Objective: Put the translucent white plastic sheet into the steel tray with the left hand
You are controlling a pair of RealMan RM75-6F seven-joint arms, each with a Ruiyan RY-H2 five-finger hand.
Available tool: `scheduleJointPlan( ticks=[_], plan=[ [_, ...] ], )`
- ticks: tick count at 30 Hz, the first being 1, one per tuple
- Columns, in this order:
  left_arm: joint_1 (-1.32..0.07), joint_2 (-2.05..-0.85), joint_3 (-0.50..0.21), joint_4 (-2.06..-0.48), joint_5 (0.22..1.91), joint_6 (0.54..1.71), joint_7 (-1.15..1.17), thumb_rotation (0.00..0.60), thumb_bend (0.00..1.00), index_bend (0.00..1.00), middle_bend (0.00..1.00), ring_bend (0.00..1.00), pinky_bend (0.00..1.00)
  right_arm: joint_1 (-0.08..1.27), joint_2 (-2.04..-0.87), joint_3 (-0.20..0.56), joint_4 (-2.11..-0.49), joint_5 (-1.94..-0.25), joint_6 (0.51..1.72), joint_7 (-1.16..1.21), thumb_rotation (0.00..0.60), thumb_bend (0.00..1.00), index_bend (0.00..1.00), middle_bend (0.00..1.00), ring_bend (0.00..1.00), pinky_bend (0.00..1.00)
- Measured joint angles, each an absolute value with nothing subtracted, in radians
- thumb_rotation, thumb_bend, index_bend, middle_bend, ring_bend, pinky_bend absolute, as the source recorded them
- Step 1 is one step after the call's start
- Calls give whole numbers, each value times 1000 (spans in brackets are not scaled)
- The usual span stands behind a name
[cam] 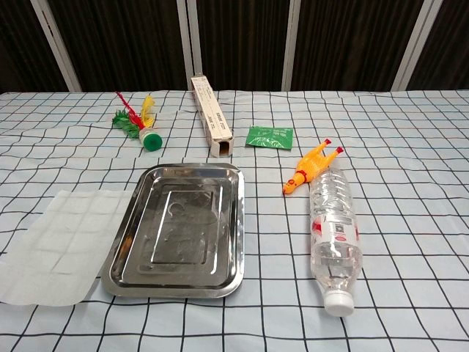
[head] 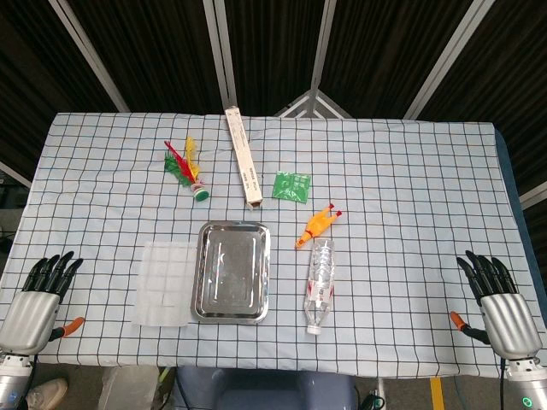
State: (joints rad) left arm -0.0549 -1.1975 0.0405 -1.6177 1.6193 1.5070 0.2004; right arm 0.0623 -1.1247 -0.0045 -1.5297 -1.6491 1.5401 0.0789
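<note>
We record a counter (head: pixel 410 171) draped in a white cloth with a dark grid, set before dark panelled walls. The steel tray (head: pixel 233 272) lies flat near the front edge, holding nothing. The translucent white plastic sheet (head: pixel 165 283) lies flat just beside the tray on its left, its right edge at or under the tray's rim; we cannot tell which. Both hands rest at the front corners, well apart from everything: the left hand (head: pixel 38 295) and the right hand (head: pixel 500 303) each hold nothing, fingers extended and slightly parted.

Risk, in our judgement: the sheet is thin and lies flush on the cloth, so the fingers may fail to get under an edge, drag the cloth, or nudge the tray. A limp sheet could also fold or droop over the rim rather than settle inside.

Other items: a clear plastic bottle (head: pixel 319 284) lying right of the tray, a long cardboard box (head: pixel 243 157) behind it, a rubber chicken (head: pixel 316 225), a feathered shuttlecock (head: pixel 185 167), a green packet (head: pixel 291 186). None lies between the left hand and the sheet.
</note>
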Motion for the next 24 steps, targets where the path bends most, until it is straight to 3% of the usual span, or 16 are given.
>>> scheduleJointPlan(
  ticks=[19,24],
  plan=[
    [-61,-1203,54,-1616,1624,1479,220,600,68,2,0,0,0,63,-1125,-5,-1531,-1648,1538,78,600,290,0,0,0,0],
    [-70,-1211,75,-1611,1632,1439,241,600,69,147,0,0,0,62,-1126,-5,-1534,-1646,1537,76,600,291,0,0,0,0]
  ],
)
